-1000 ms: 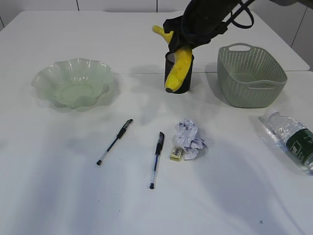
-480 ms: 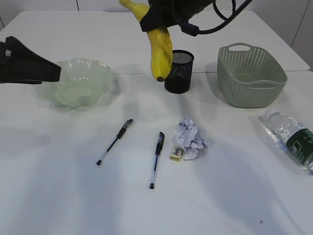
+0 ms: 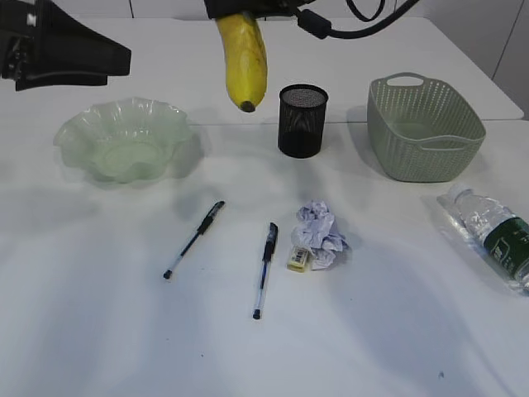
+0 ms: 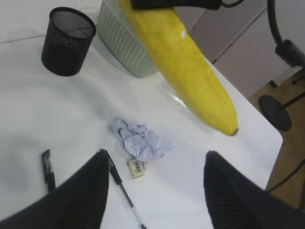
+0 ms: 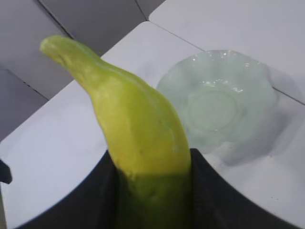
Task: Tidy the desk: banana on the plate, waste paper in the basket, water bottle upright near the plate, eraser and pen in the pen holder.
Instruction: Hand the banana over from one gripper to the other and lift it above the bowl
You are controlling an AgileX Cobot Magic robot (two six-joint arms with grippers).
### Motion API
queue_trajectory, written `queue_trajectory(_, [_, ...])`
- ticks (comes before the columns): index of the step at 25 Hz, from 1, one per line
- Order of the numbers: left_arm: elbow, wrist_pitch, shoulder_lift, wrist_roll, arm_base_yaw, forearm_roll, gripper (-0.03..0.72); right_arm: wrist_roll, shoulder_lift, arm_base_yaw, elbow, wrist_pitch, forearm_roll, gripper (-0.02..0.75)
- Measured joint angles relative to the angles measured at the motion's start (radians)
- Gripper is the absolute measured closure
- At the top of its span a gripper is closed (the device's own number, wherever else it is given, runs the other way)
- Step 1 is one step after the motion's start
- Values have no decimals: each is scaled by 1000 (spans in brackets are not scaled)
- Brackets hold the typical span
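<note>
The right gripper (image 5: 151, 191) has its jaws clenched on the banana (image 3: 243, 59), which hangs tip-down above the worktop (image 3: 99, 331), between the plate (image 3: 124, 137) and the pen holder (image 3: 302, 121). The left gripper (image 4: 155, 191) is airborne, jaws released and empty.

Banana (image 3: 243, 56) top cut off by the exterior view's upper edge along with the right gripper holding it, bottle (image 3: 493, 234) cropped at the table's right edge, left arm (image 3: 58, 48) cropped at the upper left corner, eraser (image 3: 298, 259) label too small to read
</note>
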Motion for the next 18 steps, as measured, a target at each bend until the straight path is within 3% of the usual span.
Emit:
queue_trajectory(6, [-4, 0, 1, 4, 0, -20, 246, -6, 0, 0, 0, 50, 98, 468])
queue_trajectory(18, [-4, 4, 1, 4, 0, -30, 249, -12, 0, 0, 0, 84, 143, 468])
